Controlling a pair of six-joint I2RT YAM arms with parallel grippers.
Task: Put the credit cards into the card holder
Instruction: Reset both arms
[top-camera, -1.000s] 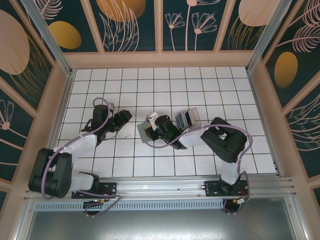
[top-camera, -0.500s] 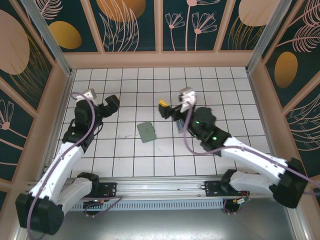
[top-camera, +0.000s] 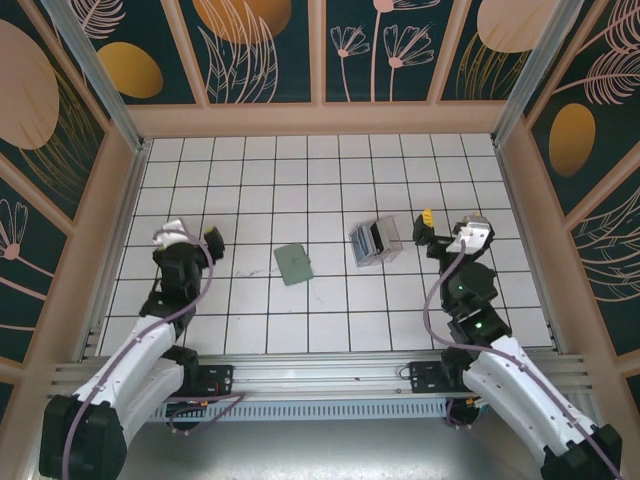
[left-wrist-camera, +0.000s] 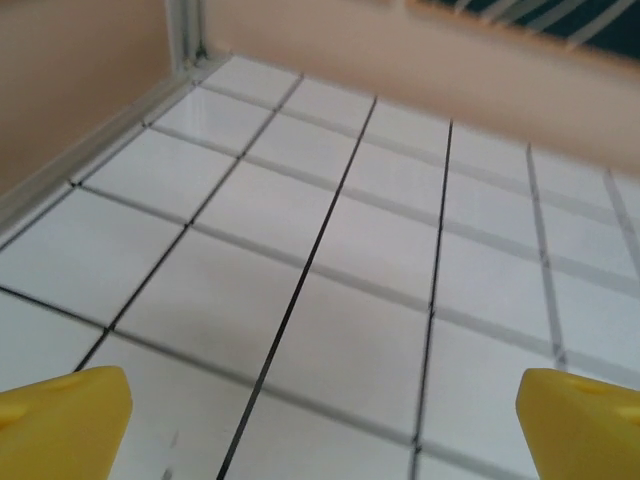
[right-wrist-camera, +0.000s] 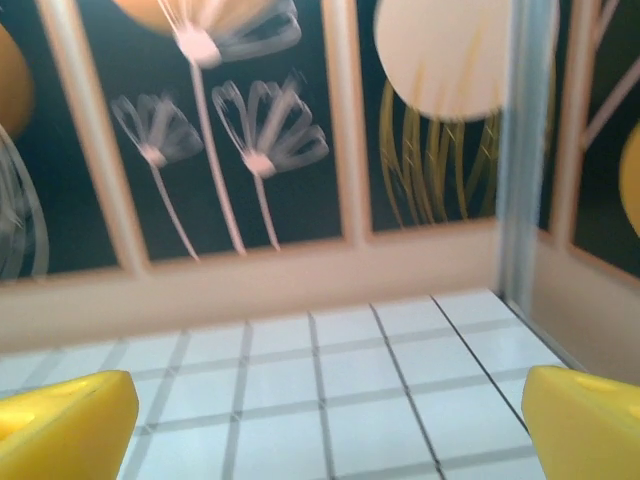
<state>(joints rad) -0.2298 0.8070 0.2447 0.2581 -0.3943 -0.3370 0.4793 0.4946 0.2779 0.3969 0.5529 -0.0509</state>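
Observation:
A flat grey-green square lies on the tiles left of centre. Right of it stands the card holder, a translucent grey-white box (top-camera: 375, 240), with thin greyish slats upright inside; I cannot tell whether these are the credit cards. My left gripper (top-camera: 207, 240) is low at the left, about three tiles from the square. In the left wrist view this gripper (left-wrist-camera: 320, 425) is open over bare tiles, its yellow fingertips (left-wrist-camera: 60, 415) far apart. My right gripper (top-camera: 434, 225) sits right of the box, and in the right wrist view it (right-wrist-camera: 320, 425) is open, facing the back wall.
Peach walls ring the white tiled floor (top-camera: 330, 180), with a metal post (right-wrist-camera: 520, 150) in the far right corner. The left wall (left-wrist-camera: 80, 80) is close to my left gripper. Both arm bases sit on the rail (top-camera: 320, 375) at the near edge.
Both arms have pulled back from the middle to their own sides. The right gripper left the grey-green square, which now lies alone; the box stays in place.

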